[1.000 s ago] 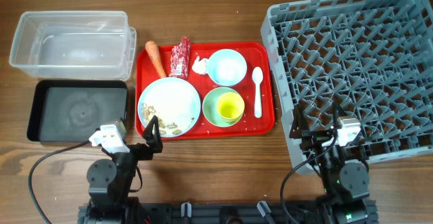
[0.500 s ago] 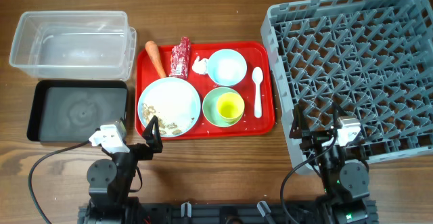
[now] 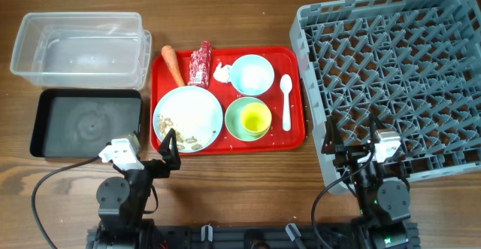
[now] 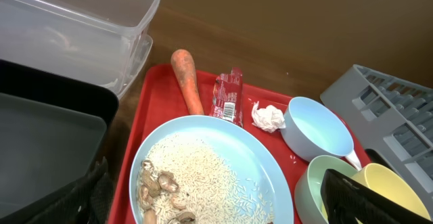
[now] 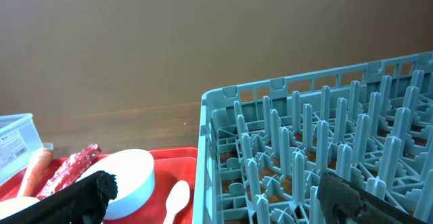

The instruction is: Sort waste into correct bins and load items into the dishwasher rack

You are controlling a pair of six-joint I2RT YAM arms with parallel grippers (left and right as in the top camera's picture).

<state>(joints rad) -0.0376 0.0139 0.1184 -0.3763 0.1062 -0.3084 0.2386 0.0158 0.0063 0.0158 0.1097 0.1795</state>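
1. landmark: the flat red rectangular serving tray [image 3: 294, 138] lies on the brown wooden surface [image 3: 248, 181]; all positions below refer to it.
2. the small orange carrot [image 3: 173, 65] lies in the tray's far-left corner.
3. the crinkled red wrapper [image 3: 201, 63] lies on the tray just right of the carrot; the crumpled white tissue [image 3: 222, 73] lies just right of the wrapper, next to the pale blue round bowl [image 3: 252, 74].
4. the pale blue round plate [image 3: 197, 110] occupies the tray's near-left part and carries the beige rice-like food scraps [image 3: 180, 132].
5. the light green round bowl [image 3: 237, 121] sits on the tray right of the plate, with the small yellow cup [image 3: 255, 118] inside it.
6. the white plastic spoon [image 3: 285, 102] lies along the tray's right side.
7. the clear plastic rectangular tub [image 3: 75, 16] stands off the tray to its far left; the shallow black rectangular tray [image 3: 90, 121] lies to its near left.
8. the large square grey plastic dishwasher rack [image 3: 398, 68] stands just right of the tray.
9. the left gripper [image 4: 213, 183] hangs at the tray's near-left edge, jaws spread apart, gripping nothing.
10. the right gripper [image 5: 216, 187] hangs at the rack's near edge, right of the tray, jaws spread apart, gripping nothing.
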